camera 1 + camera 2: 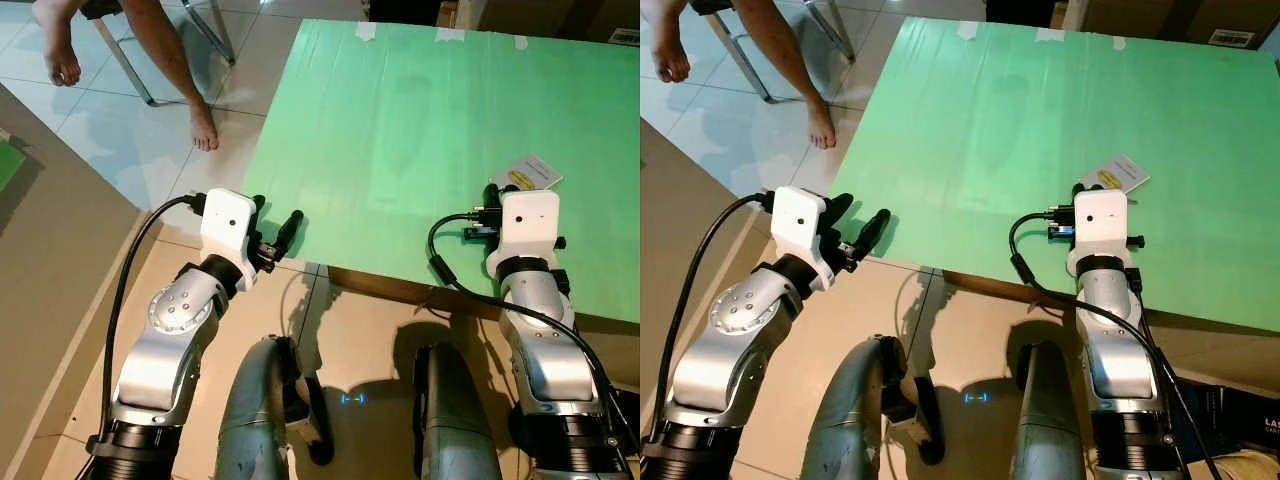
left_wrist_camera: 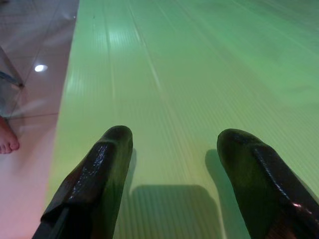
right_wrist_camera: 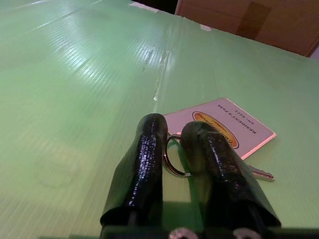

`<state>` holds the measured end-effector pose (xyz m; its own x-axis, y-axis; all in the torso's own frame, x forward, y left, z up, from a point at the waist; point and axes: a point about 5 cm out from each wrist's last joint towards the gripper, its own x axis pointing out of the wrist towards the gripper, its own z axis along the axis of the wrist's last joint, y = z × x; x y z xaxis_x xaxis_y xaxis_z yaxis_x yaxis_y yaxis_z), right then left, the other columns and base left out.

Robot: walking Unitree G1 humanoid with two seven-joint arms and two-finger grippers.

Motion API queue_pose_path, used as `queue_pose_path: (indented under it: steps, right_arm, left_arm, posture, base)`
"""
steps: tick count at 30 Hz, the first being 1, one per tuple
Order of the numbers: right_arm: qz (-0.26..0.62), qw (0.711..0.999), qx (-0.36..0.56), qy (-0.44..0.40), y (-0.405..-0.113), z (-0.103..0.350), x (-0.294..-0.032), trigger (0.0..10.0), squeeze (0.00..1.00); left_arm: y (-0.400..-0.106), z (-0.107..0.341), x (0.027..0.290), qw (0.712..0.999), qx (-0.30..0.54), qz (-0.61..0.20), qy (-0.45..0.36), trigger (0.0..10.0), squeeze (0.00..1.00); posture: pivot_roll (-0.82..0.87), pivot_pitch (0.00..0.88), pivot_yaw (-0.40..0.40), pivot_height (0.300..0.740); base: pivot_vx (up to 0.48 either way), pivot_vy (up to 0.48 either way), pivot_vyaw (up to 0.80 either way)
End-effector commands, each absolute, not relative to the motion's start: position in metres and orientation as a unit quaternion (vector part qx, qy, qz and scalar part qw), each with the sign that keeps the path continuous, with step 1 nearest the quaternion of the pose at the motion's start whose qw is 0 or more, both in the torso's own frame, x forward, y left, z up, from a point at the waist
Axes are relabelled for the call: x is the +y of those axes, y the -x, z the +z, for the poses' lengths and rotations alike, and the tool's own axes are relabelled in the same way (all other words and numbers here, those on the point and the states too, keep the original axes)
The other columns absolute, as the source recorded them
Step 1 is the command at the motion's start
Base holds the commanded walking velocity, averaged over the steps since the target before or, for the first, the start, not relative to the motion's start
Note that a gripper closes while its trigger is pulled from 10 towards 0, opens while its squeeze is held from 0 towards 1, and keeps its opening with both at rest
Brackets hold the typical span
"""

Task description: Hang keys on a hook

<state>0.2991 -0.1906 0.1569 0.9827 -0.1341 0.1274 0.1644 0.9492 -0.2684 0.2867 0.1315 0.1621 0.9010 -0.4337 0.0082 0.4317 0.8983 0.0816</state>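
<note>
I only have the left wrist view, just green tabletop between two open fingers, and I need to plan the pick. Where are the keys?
Observer: By the right gripper, on the table's near right part, beside a white card.
Operator: Is it gripping them?
Observer: Its fingers are close together around the key ring; a key lies flat.
Operator: Anyone nearby?
Observer: A person's bare foot rests on the floor off the table's left side.

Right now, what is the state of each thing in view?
Left claw: open, above the green table edge.
Right claw: nearly shut around the key ring, on the table.
Card tag: lying flat.
Key: flat, not lifted.
</note>
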Motion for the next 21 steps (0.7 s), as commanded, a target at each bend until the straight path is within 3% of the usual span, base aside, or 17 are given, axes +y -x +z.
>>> queue_pose_path:
  steps: [1,21]
  right_arm:
    - [-0.085,0.987,-0.034,0.132,-0.295,0.151,-0.196,0.0,0.00]
    - [-0.086,0.979,-0.130,0.131,-0.305,0.213,-0.196,0.0,0.00]
  left_arm:
    - [-0.287,0.160,0.132,0.973,-0.011,-0.227,-0.039,10.0,0.00]
    - [-0.293,0.160,0.125,0.974,-0.022,-0.222,-0.026,10.0,0.00]
  posture:
    - [-0.16,0.324,0.114,0.610]
    - [-0.19,0.284,0.089,0.610]
  base:
    - [0.000,0.000,0.00]
    - [0.000,0.000,0.00]
